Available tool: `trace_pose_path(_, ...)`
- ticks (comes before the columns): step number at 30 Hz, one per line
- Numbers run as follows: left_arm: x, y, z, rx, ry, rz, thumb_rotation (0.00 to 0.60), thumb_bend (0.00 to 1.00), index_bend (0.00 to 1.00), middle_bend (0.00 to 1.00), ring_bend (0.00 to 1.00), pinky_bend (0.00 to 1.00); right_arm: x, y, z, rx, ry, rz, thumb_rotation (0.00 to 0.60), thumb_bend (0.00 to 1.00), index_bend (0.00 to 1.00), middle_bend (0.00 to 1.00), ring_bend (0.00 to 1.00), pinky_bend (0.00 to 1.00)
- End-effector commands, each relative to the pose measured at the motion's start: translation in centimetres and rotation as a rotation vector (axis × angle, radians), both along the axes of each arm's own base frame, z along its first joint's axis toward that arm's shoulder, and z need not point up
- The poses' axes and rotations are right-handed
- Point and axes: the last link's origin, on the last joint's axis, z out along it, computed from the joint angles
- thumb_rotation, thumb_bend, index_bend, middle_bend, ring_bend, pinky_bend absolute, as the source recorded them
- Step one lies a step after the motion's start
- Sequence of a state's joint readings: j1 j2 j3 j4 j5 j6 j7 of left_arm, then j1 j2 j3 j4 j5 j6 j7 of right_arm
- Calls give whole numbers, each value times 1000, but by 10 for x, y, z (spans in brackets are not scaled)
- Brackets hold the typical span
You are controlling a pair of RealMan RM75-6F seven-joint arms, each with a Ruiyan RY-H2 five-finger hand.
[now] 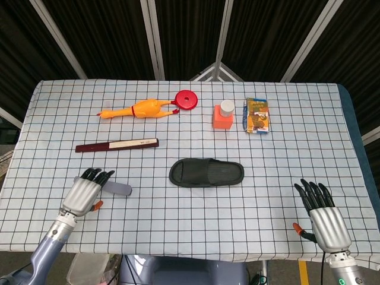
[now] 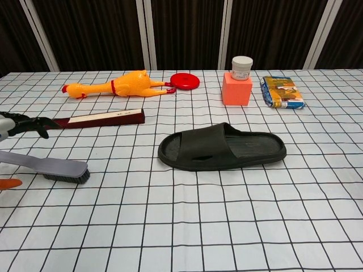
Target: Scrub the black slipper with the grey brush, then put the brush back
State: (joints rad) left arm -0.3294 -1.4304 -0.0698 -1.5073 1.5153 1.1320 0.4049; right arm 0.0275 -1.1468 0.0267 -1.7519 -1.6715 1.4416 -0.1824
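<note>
Dark ribbed panels with pale slanted struts wall in the space behind your table point(image 1: 285, 202), which wears a white cloth ruled in a black grid.

Your black slipper point(image 1: 206, 173) lies flat near the middle of the table, slightly toward the front edge, its long axis running left to right. The grey brush point(image 2: 48, 168) sits near the front-left corner, bristles down at its right end. Your left hand point(image 1: 83, 191) hovers over the handle end with fingers extended and apart, grasping nothing; whether they touch the handle, you cannot tell. Your right hand point(image 1: 322, 215) is at the front-right corner, well apart from everything, fingers spread and holding nothing.

Behind the brush lies a dark red folded fan point(image 1: 117, 145). Along the back edge you have a yellow rubber chicken point(image 1: 140, 109), with a red disc point(image 1: 186, 99) just beside its right end. Further right stands an orange block point(image 1: 222, 117) with a white-capped jar point(image 1: 227, 107) on top, and near it a printed packet point(image 1: 257, 115).
</note>
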Motion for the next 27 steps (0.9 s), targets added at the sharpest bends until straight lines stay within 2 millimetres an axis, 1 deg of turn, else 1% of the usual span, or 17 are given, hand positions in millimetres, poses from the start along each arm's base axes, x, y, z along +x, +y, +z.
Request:
trace_pose_path(1,2,14,-12,-19,1,17,600,276,141,280,203,190,1,1,-1,7,11,6,600,258,0,0,0,0)
trace_pose_path(3,5,17,-17,-26,-13,19,600,291,158,314,232,214,2,2,-2,14,17,7,600,259,0,0,0,0)
trace_pose_path(6,10,19,-24,-28,-35,10,600,297,171,325,243,225,1,2,-4,30,23,-3,600,258,0,0,0,0)
trace_pose_path(7,10,20,-27,-32,-31,8,600,296,172,325,244,225,0,1,-5,32,24,-9,600,258,0,0,0,0)
trace_pose_path(11,8,22,-36,-38,-26,23,600,309,194,355,303,255,-1,0,-4,30,32,-26,600,258,0,0,0,0)
trace_pose_path(14,10,21,-36,-24,-47,5,600,314,204,362,308,266,-1,0,-5,37,43,-34,600,259,0,0,0,0)
trace_pose_path(16,9,21,-36,-12,-38,-7,600,314,206,365,315,266,-2,0,-5,43,45,-41,600,258,0,0,0,0)
trace_pose_path(20,6,22,-40,-24,-33,21,600,319,216,378,350,274,-3,1,-5,54,44,-55,600,258,0,0,0,0)
trace_pose_path(27,14,20,-41,-32,-43,3,600,333,221,381,351,277,-2,1,-2,48,42,-63,600,258,0,0,0,0)
